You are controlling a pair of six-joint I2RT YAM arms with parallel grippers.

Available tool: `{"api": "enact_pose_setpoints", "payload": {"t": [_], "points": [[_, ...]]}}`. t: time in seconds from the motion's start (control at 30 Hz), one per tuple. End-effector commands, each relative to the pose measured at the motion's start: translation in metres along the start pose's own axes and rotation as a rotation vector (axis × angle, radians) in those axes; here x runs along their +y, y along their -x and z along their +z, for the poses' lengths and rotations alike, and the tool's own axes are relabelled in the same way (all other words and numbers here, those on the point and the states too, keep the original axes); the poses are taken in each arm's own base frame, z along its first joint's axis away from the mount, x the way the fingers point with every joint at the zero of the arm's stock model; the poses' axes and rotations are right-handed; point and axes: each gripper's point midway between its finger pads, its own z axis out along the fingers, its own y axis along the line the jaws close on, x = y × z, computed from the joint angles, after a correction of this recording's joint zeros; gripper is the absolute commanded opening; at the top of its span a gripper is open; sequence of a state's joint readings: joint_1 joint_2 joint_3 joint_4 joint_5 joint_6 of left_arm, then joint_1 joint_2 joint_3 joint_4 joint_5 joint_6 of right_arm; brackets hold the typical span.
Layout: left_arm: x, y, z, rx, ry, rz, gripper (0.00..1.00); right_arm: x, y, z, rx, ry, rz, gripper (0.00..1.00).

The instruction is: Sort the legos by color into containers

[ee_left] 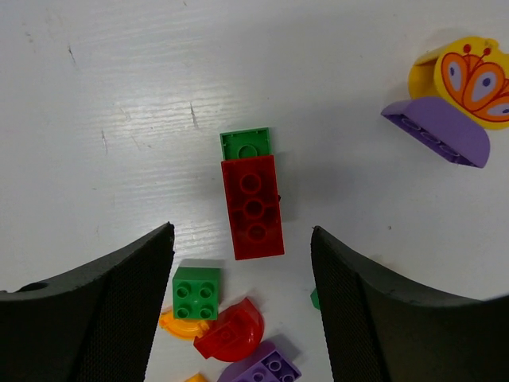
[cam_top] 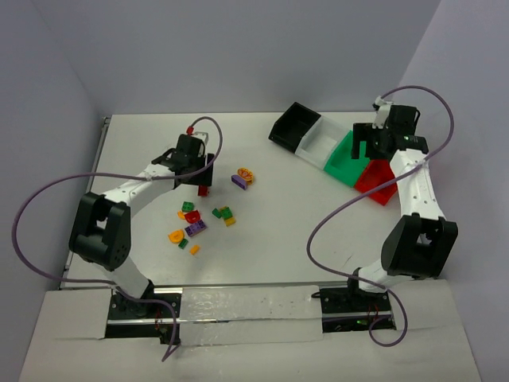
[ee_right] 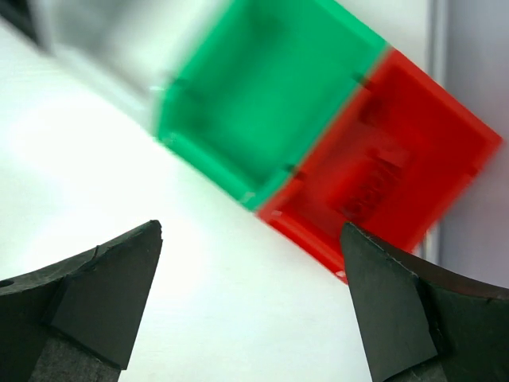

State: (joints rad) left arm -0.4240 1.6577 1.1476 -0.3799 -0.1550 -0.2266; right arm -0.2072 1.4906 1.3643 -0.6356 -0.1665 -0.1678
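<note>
The legos lie scattered on the white table (cam_top: 270,231). In the left wrist view a long red brick (ee_left: 254,207) lies just ahead of my open left gripper (ee_left: 242,231), its near end between the fingertips, with a small green piece (ee_left: 246,144) at its far end. A green square brick (ee_left: 196,293), a red half-round piece (ee_left: 231,330) and a purple brick (ee_left: 262,368) lie under the jaws. The containers stand at the back right: black (cam_top: 293,126), white (cam_top: 318,139), green (cam_top: 348,156), red (cam_top: 377,181). My right gripper (ee_right: 251,227) hangs open and empty by the green bin (ee_right: 270,87) and red bin (ee_right: 390,159).
A yellow butterfly piece (ee_left: 469,79) rests against a purple curved piece (ee_left: 436,131) to the right of the left gripper. More small bricks (cam_top: 223,215) sit nearer the arm bases. The right wrist view is motion-blurred. The table's back right edge runs just past the bins.
</note>
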Motion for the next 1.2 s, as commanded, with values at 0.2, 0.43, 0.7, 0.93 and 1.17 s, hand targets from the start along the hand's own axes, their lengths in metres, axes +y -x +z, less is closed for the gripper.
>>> {"api": "enact_pose_setpoints", "payload": {"t": [0.2,0.43,0.7,0.93,1.17], "points": [[-0.012,0.001,0.021,0.065,-0.01,-0.017,0.69,0.082,0.022,-0.036,-0.071,0.206,-0.048,1.0],[-0.014,-0.012,0.034,0.123,-0.013,-0.006,0.64,0.104,0.027,-0.04,-0.076,0.254,-0.068,1.0],[-0.017,-0.021,0.044,0.165,-0.028,-0.004,0.51,0.126,0.027,-0.042,-0.073,0.3,-0.096,1.0],[-0.017,-0.003,0.028,0.123,-0.074,-0.017,0.2,0.148,0.029,-0.049,-0.084,0.389,-0.114,1.0],[-0.074,0.061,-0.103,-0.2,-0.696,0.078,0.0,0.228,0.02,-0.089,-0.071,0.836,-0.139,1.0]]}}
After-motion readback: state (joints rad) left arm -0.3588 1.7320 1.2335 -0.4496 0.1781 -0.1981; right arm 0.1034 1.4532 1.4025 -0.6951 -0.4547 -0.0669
